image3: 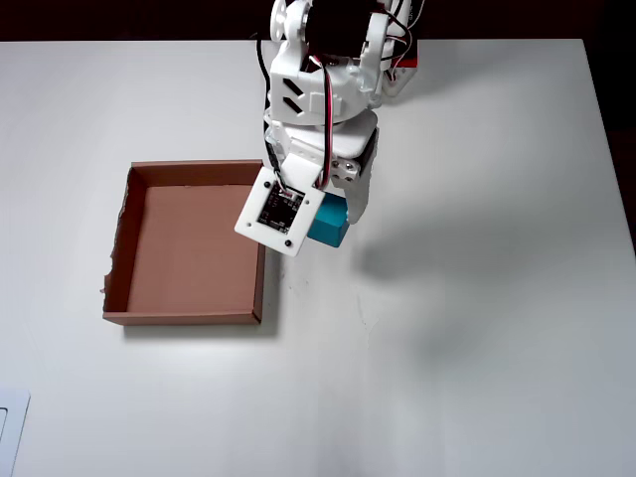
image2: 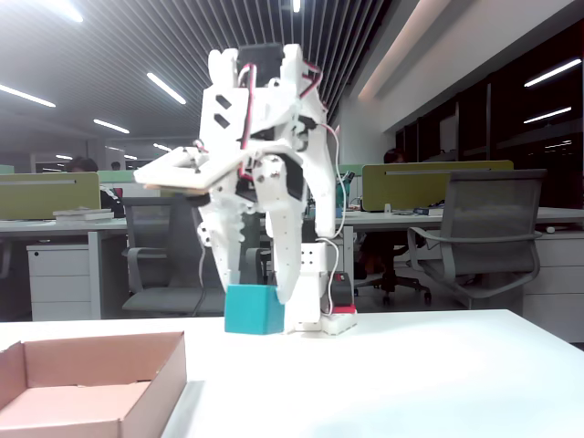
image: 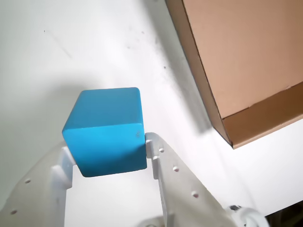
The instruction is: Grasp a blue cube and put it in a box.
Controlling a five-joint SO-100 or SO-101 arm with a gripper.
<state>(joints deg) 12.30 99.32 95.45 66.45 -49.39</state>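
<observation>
The blue cube [image: 106,135] sits between the two white fingers of my gripper [image: 109,149], which is shut on its sides. In the fixed view the gripper [image2: 257,294] points down and holds the cube [image2: 254,310] close above the white table. The overhead view shows the cube [image3: 329,227] partly hidden under the wrist camera board, just right of the box [image3: 260,283]. The box [image: 265,118] is an open brown cardboard tray with nothing in it; in the wrist view it lies up and to the right of the cube. It stands at the front left of the fixed view [image2: 169,365].
The arm's base [image2: 336,316] stands at the back of the white table. A pale flat object [image3: 10,432] pokes in at the overhead view's bottom left corner. Office desks and chairs fill the background of the fixed view.
</observation>
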